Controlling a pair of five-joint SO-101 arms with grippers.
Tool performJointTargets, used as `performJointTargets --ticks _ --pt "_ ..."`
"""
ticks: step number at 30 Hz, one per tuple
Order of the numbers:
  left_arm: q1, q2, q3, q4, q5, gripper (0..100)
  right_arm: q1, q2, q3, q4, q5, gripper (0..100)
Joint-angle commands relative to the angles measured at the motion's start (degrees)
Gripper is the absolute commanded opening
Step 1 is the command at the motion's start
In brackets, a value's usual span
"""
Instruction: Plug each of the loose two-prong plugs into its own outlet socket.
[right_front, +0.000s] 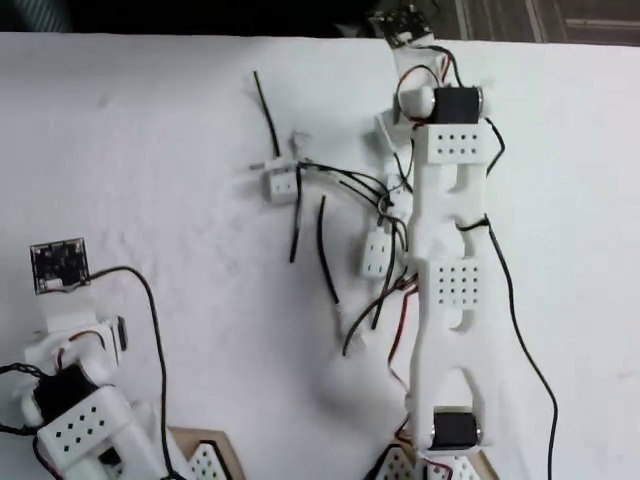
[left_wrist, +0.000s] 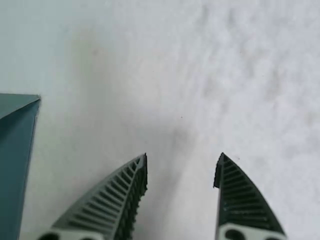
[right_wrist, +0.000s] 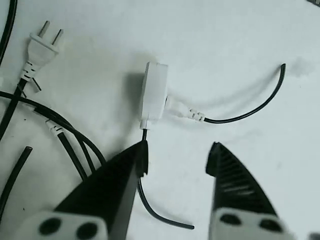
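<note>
A white outlet socket lies on the white table with a white plug seated in its side, its black cable curving away. My right gripper hovers open just short of that socket, nothing between its fingers. A loose two-prong plug lies farther off, prongs pointing away. From above, this socket sits mid-table, a second socket lies beside the right arm, and the loose plug is nearer the back. My left gripper is open above bare table; its arm sits at the front left.
Black cables tangle between the two sockets and under the right arm. A dark teal block stands close beside the left gripper. Wooden base plates sit at the front edge. The table's left half is open white surface.
</note>
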Motion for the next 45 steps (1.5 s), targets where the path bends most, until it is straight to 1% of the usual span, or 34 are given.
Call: performJointTargets --ticks 1,5,9,12,18,25,30,34,38,43,45 --pt "0.7 -0.8 -0.4 -0.8 0.2 23 0.3 -4.4 -1.8 0.5 0.3 14.2" --pt "0.8 -0.8 -0.3 -0.8 0.2 23 1.1 -4.6 -1.5 0.7 0.3 14.1" --pt "0.8 -0.8 -0.3 -0.8 0.2 23 1.4 -6.7 2.3 0.7 0.0 14.1" --pt "0.8 -0.8 -0.3 -0.8 0.2 23 1.5 -11.4 8.7 0.7 -4.2 14.1" --pt "1.1 -0.8 -0.3 -0.8 0.2 23 1.0 -27.9 31.0 0.6 -5.7 14.1" --pt "1.9 -0.8 -0.8 -0.8 0.3 23 -0.1 -52.3 61.1 0.4 -5.9 13.9" --pt "7.2 -0.8 -4.4 2.0 0.4 23 0.5 -69.3 81.8 -0.1 -5.9 13.9" --pt "13.1 -0.7 -12.6 6.6 0.6 23 3.4 -81.0 97.8 -3.4 -5.9 13.8" --pt "20.1 -0.4 -21.0 10.2 0.4 23 6.3 -92.7 112.5 -6.1 -5.7 13.7" --pt "29.5 -0.3 -26.2 12.1 0.8 23 6.4 -106.6 129.5 -6.7 -5.5 13.7" --pt "32.0 -0.1 -27.4 12.3 2.1 23 6.4 -111.0 136.2 -9.9 -5.5 13.7"
